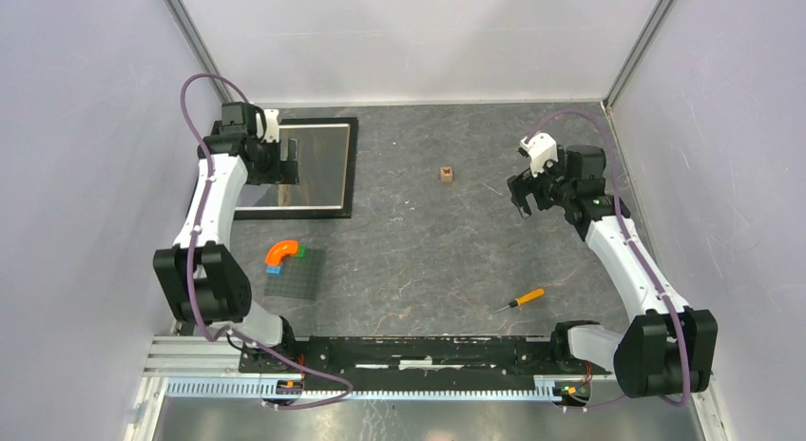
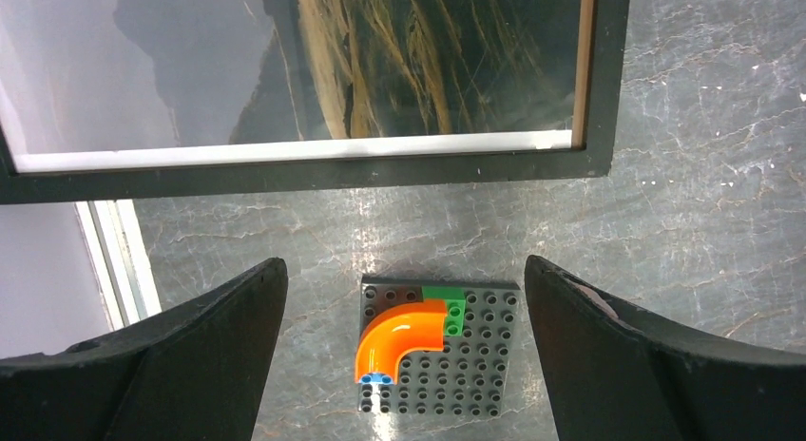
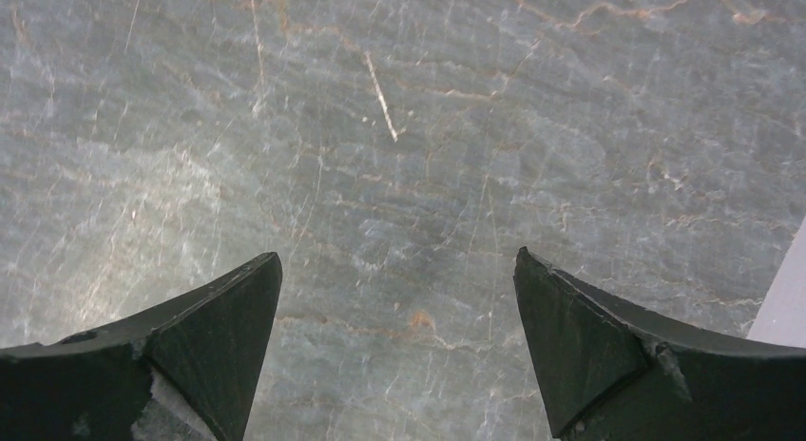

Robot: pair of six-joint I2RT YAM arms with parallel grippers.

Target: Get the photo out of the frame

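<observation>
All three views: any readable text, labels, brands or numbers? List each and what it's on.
None can be read in any view.
The frame and the photo: no caption or brand shows.
The baseplate and orange curved brick: no markings show.
The screwdriver and small brown block: too small to tell.

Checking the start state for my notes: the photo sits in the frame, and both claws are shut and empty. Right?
Not quite: the left claw and right claw are both open and empty, as each wrist view shows. The photo does sit in the frame.
</observation>
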